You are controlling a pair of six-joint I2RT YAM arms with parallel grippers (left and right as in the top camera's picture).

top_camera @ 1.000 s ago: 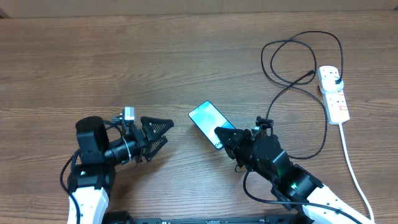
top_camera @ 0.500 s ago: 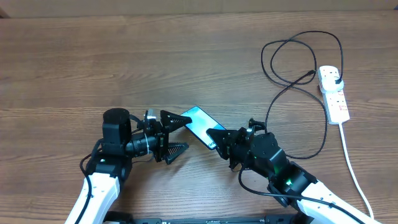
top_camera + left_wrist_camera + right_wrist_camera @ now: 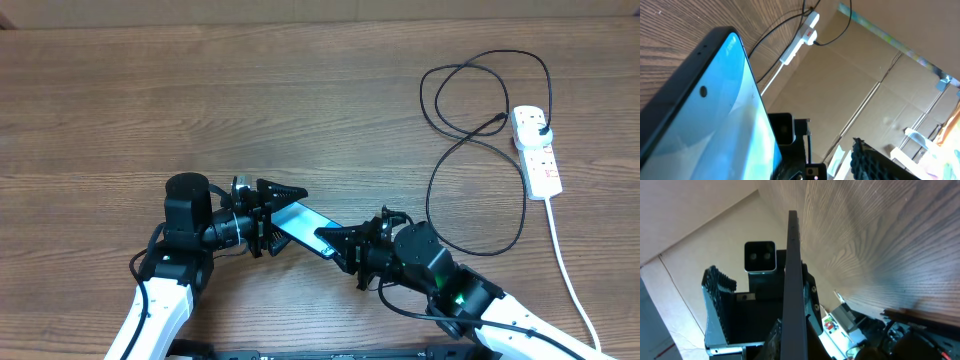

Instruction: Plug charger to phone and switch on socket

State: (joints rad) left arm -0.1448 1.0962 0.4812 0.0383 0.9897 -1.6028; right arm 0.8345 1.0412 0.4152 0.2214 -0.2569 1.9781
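Near the table's front, the stiff, slippery phone is pinched flatwise by the right gripper; the left gripper is closing on it.

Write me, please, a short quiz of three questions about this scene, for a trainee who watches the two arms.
1. True or false: the charger is already plugged into the phone.
2. The right gripper is: A) open above the table; B) shut on the phone; C) shut on the charger.
3. What does the charger's black plug sit in?
Key: 1 false; 2 B; 3 the socket.
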